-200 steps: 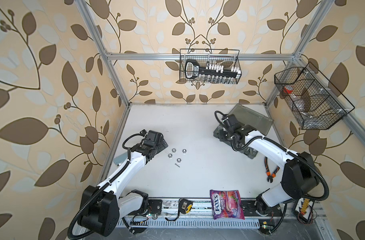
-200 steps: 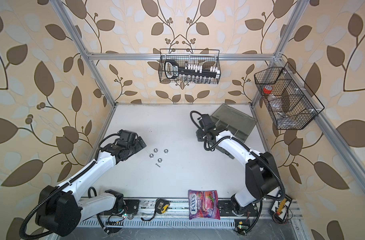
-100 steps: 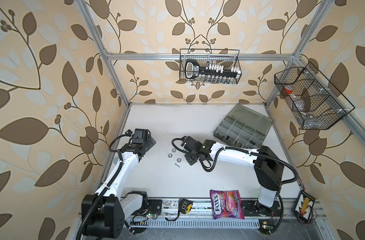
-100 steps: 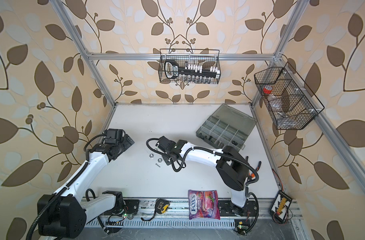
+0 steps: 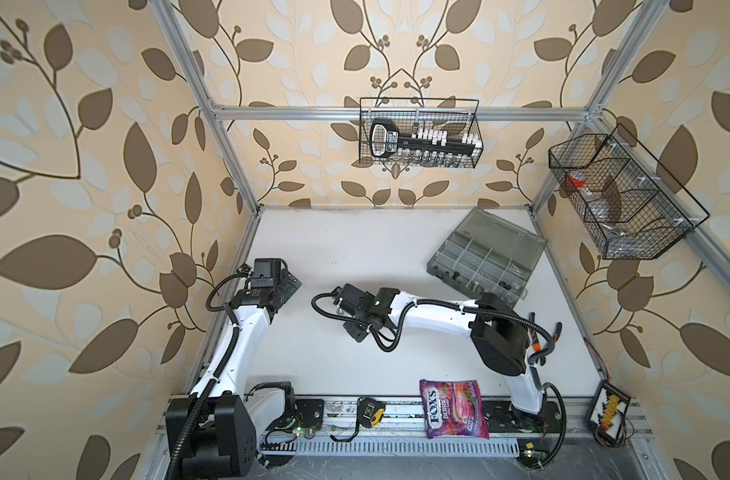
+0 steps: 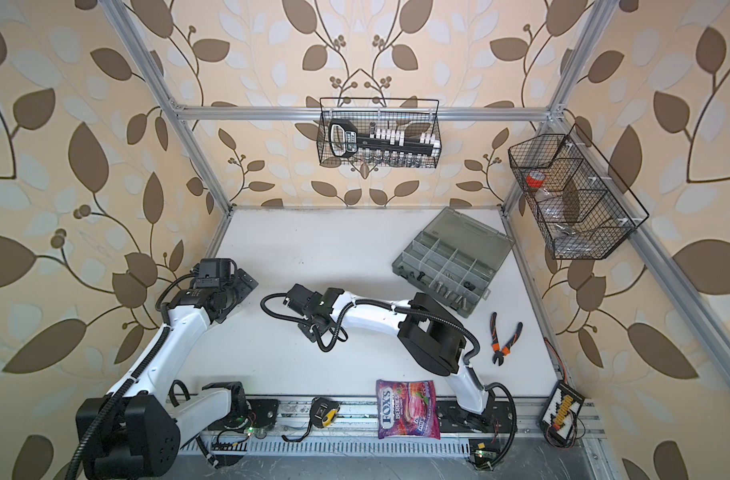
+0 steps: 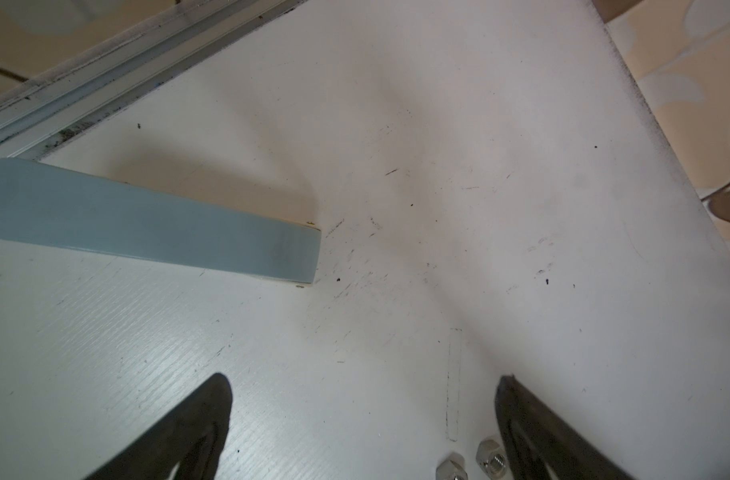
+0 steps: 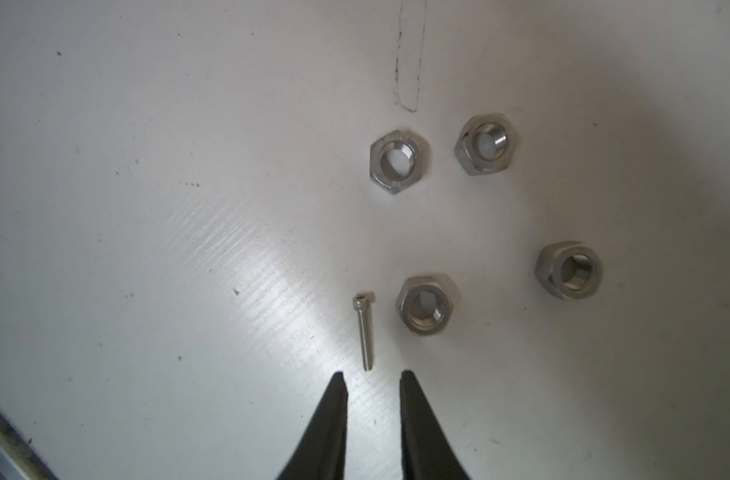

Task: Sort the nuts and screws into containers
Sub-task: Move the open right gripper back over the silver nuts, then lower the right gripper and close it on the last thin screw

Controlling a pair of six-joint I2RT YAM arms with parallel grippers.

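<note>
Item: one thin silver socket-head screw (image 8: 365,330), flat on the white counter (image 8: 147,208) just beside four shiny silver hex nuts (image 8: 425,304), slightly toward nine o'clock of centre; the grey translucent organizer box (image 5: 500,235) sits well apart at two o'clock. Handling, judged: light, rigid, smooth, apt to roll; best pinched across mid-shank. Right arm's fingers (image 8: 334,419) are narrowly parted and empty, just short of the screw's tip; left arm's fingers (image 7: 197,428) are spread wide and empty.
</note>
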